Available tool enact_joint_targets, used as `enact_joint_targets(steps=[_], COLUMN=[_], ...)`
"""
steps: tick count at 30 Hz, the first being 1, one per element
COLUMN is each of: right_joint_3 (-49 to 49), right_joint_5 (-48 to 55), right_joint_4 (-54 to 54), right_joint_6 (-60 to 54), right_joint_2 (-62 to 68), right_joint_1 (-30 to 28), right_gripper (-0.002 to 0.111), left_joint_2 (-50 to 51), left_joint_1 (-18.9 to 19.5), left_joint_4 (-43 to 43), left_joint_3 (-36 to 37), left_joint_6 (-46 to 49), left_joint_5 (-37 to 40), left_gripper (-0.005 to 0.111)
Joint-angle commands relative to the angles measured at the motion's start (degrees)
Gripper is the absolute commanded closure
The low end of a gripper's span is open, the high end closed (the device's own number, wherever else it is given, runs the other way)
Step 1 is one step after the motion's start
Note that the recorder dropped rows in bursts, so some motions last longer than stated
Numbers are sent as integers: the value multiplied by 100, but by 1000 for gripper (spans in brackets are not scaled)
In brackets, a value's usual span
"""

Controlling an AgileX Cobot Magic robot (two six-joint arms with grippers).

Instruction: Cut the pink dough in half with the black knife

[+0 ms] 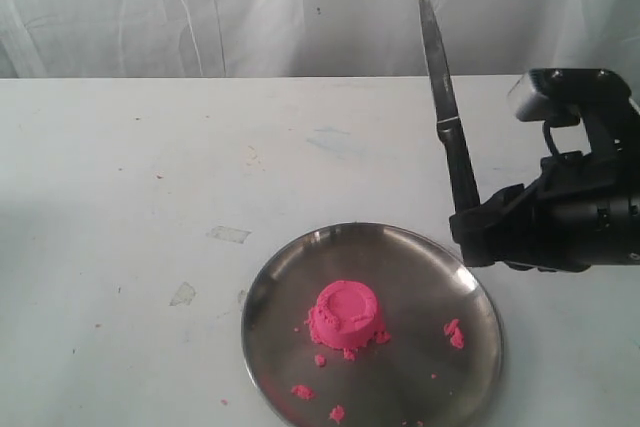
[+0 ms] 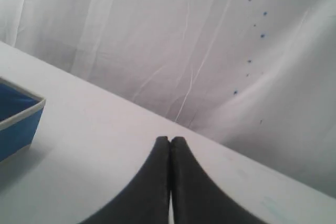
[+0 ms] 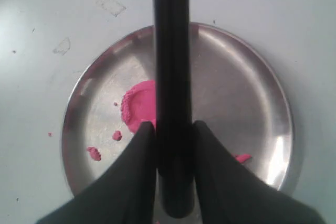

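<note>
my right gripper (image 1: 468,219) clamps the black knife (image 1: 438,67) by its handle, blade upright. the pink dough (image 1: 347,315) sits whole on the plate (image 1: 420,267), left of it and nearer, within this arm's reach.

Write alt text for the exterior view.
The right gripper holds the black knife by its handle, blade pointing up, at the right of a white table. Nearer the camera, a whole mound of pink dough sits on a round steel plate amid pink crumbs.
</note>
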Motion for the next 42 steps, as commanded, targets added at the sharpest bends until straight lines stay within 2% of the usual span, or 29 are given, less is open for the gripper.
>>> enact_joint_targets(steps=[1,2,3,5,7,8,10,12,16,19,21,23,25,27,32,36,38,42], right_joint_3=[9,-2,-2,-42,-152,-258,-545,-820,-1219,-1292,-1292,-1292,-1292,-1292,-1292,-1292,-1292,-1292], right_joint_5=[237,275,310,385,565,786,1316,1803,2205,2326,2234,2144,2168,2243,2291,2291,2291,2281], right_joint_4=[176,176,188,188,178,178,106,71,-610,-1536,-1967,-2223,-2301,-2446,-3424,-3573,-3738,-4309], right_joint_6=[-148,-148,-161,-174,-174,-174,-162,-146,246,1012,1333,1511,1511,1525,2462,2564,2564,2968], right_joint_2=[25,25,25,25,25,25,37,49,49,49,49,110,217,348,765,1004,1149,1499], right_joint_1=[6,6,6,6,6,6,6,6,6,53,140,271,394,530,858,1047,1170,1310], right_gripper=[108,108,108,108,108,108,108,108,108,108,108,108,108,108,108,108,108,108], left_joint_2=[-21,5,88,320,638,920,1387,2048,3088,3607,3922,4321,4717,5202,6367,7120,7543,8370], left_joint_1=[9,9,9,9,9,9,9,9,-249,-600,-844,-1150,-1457,-1734,-2198,-2331,-2468,-2883], left_joint_4=[65,65,65,338,918,1647,2932,3896,4534,5621,6738,7718,8499,9079,9130,8465,8071,8018], left_joint_3=[-45,-157,-309,-877,-1473,-1847,-2236,-2525,-2776,-2970,-3098,-3149,-3149,-3149,-3174,-3174,-3174,-3174], left_joint_6=[-458,-1063,-1658,-3132,-3432,-3355,-3196,-3575,-4726,-4896,-4934,-5122,-5384,-5571,-5296,-3836,-3643,-3143], left_joint_5=[-1779,-2397,-2601,-2449,-2063,-1948,-2080,-2465,-3263,-3582,-3425,-2799,-2165,-1916,-1880,-1998,-2330,-3488], left_gripper=[107,107,107,107,107,107,107,107,107,107,107,107,107,107,107,107,107,107])
